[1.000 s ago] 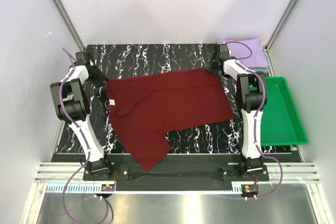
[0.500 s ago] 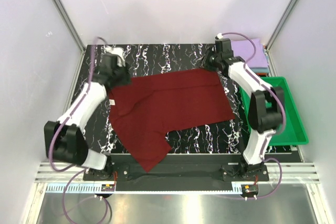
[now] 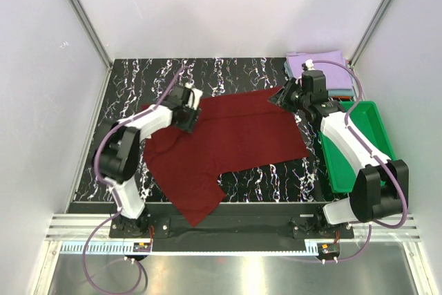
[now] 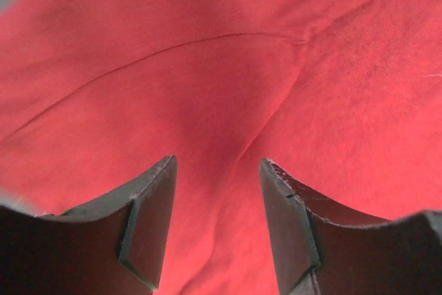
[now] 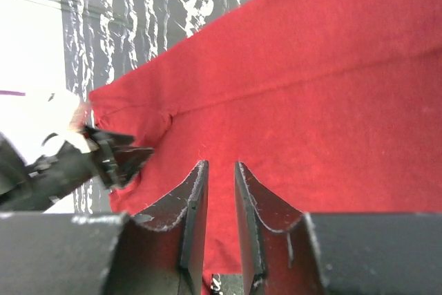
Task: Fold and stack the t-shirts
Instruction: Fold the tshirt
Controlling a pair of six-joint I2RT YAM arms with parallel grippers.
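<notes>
The surface (image 3: pixel 228 74) is patterned in black with white marble veining. The maroon t-shirt (image 3: pixel 228 139) is coloured a plain dark red. The lavender t-shirt (image 3: pixel 321 63) and the grey-blue t-shirt (image 3: pixel 343 92) are likewise plain. The tray (image 3: pixel 376 164) is coloured bright green.

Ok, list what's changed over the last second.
The left gripper swung from the far left corner of the dark maroon cotton t-shirt rightward over its far edge. The right gripper shifted at the far right corner, its arm swinging out over the green plastic tray. Both jaws open, holding nothing. The shirt, the folded lavender tee and the tray stayed put.
</notes>
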